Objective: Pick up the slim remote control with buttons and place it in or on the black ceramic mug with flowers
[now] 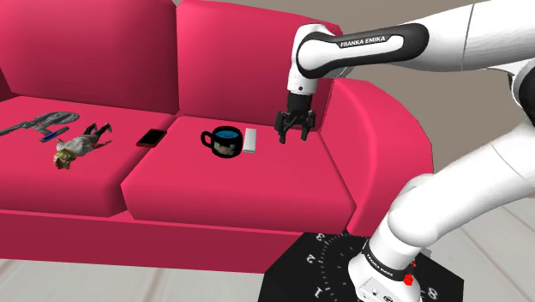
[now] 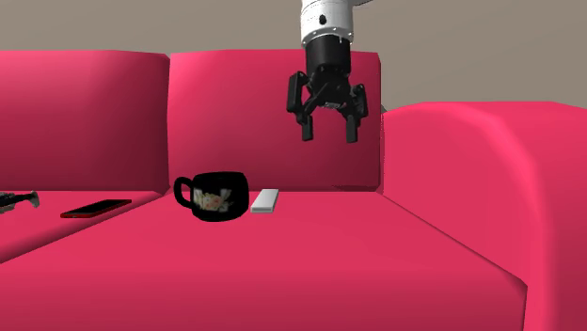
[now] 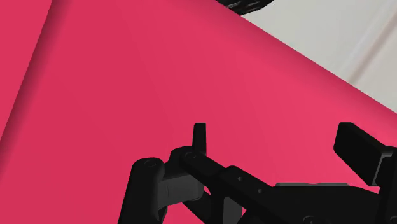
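Farthest from the pincer (image 1: 294, 135), toward the shoulder view's left, a grey model (image 1: 39, 123), a small figurine (image 1: 77, 146) and a flat dark phone (image 1: 152, 137) lie on the smooth crimson cushions of the sofa (image 1: 257, 197). Closer in stands the mug (image 1: 225, 141), round-bellied and glossy black, with a pale flower print on its side and its handle on the side away from the pincer. Just beside it, on the side nearer the pincer, lies the remote (image 1: 250, 140): a slim, flat slab drawn plain white, with no buttons I can make out. Whether it touches the mug I cannot tell. The pincer hangs above the seat near the backrest, its fingers spread and nothing between them. I judge this to be the reach. The next move calls for shifting over the remote, lowering, and closing across its narrow width.
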Action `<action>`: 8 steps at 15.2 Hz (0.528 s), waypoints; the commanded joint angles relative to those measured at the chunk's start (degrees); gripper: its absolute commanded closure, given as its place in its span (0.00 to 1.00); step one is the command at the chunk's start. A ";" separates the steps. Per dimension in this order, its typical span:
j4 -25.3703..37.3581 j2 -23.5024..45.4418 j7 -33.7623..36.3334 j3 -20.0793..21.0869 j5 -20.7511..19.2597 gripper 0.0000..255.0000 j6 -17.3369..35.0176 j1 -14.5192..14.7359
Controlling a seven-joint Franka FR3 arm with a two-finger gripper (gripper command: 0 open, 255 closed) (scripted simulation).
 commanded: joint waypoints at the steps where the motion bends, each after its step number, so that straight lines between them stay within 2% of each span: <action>1: 2.16 4.17 1.19 0.16 -0.50 0.00 2.71 -0.57; 8: 10.91 18.36 5.99 0.42 -2.64 0.00 10.17 -1.93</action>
